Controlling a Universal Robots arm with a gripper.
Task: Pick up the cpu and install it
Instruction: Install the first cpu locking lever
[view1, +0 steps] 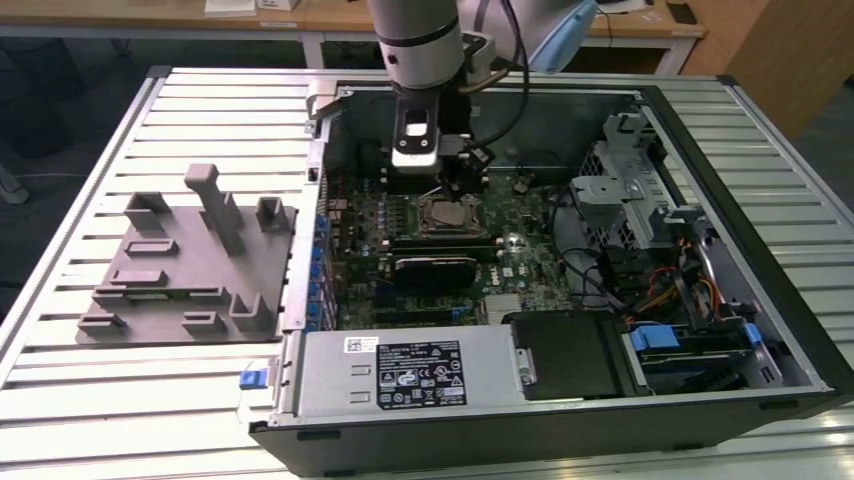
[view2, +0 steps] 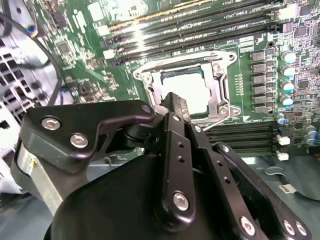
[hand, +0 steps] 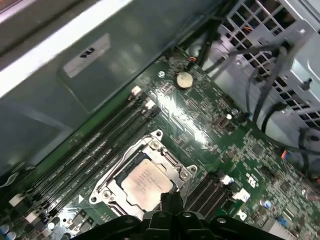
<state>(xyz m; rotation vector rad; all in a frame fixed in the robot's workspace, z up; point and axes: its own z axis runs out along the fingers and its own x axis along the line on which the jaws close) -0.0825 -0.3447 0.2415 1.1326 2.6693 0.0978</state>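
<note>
Arm reaches down into the open computer case (view1: 767, 330), which lies on the slatted table (view1: 200, 110). My end effector (view1: 461, 188) hangs over the far part of the motherboard (view1: 527, 265), right above the socket.

End effector state: in the second wrist view the fingers (view2: 172, 112) are drawn together to one narrow tip with nothing between them. The first wrist view shows the same joined tip of the end effector (hand: 170, 200).

The cpu (view1: 447, 213) lies flat in the metal socket frame (hand: 165, 156), silvery plate up; it shows in both wrist views (view2: 189, 90) (hand: 145, 184). My tip is over one edge of it. Whether it touches the plate I cannot tell.

Memory slots (view2: 200, 27) run alongside the socket.

The grey fixture tray (view1: 187, 270) sits on the table at the exterior view's left of the case, well apart from my end effector. The power supply (view1: 400, 372) fills the near side of the case.
</note>
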